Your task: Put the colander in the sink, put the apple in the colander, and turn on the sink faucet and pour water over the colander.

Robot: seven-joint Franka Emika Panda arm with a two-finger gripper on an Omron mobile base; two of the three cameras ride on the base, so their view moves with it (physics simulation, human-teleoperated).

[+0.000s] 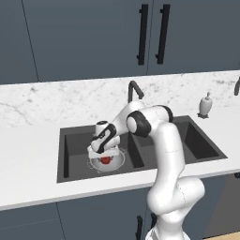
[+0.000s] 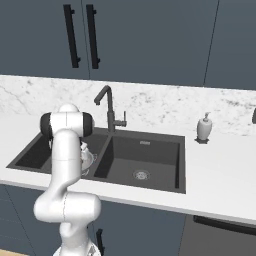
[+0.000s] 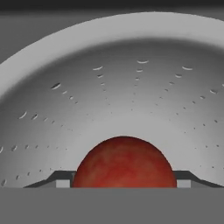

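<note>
Colander (image 1: 107,161) sits in the left basin of the sink (image 1: 70,140), one of it, with one apple (image 1: 106,160) down inside the bowl. Gripper (image 1: 105,156) hangs low over the bowl, fingers (image 3: 61,180) standing wide either side of the apple (image 3: 124,162); whether they still press it I cannot tell, likely just let go. Judgement: apple placement looks done or nearly so. To do it well, lift straight up, clear of the rim, without nudging fruit or bowl. Further back: one sink faucet (image 1: 134,91) behind the divider, lever untouched. Far right on the counter: one white pump bottle (image 1: 205,106).
</note>
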